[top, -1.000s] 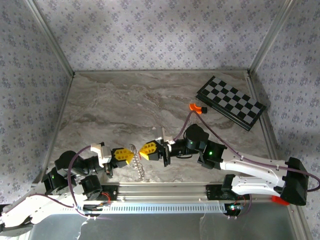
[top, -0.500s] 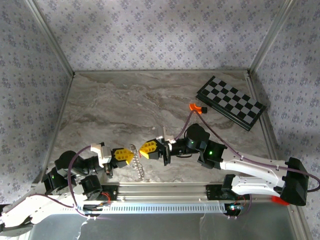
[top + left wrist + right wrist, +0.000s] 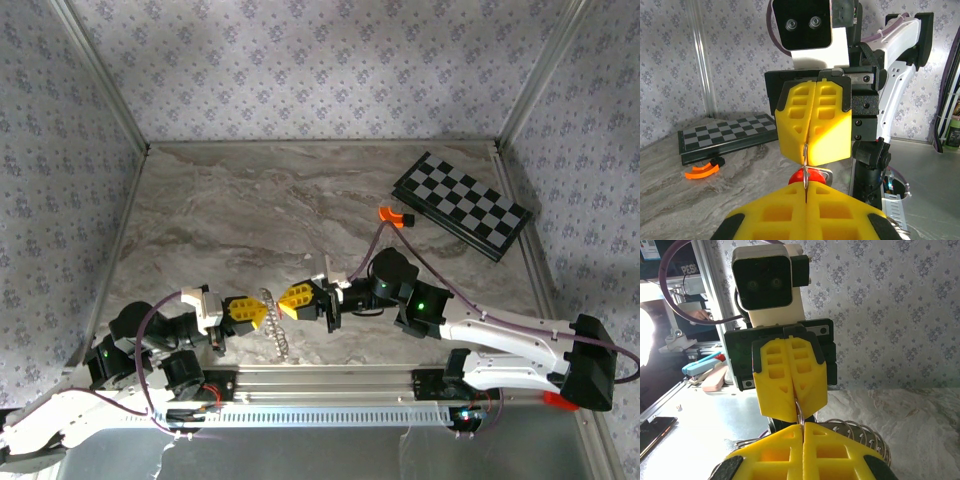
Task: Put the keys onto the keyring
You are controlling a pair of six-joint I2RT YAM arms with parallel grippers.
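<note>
Top view: L gripper [image 3: 258,312] & R gripper [image 3: 287,302] meet tip to tip, each w/ jaws pressed together on keyring [image 3: 279,336] wire. L wrist view: red-headed key [image 3: 807,176] sits betw. the tips.

The left gripper [image 3: 262,312] and right gripper [image 3: 283,305] meet tip to tip at the near centre of the table [image 3: 250,210]. The keyring [image 3: 280,340] stands between them. The key [image 3: 807,176] sits at this junction, below the right gripper's tips. The board [image 3: 460,203] lies far right, with the curved piece [image 3: 392,215] just beside its left edge.
</note>
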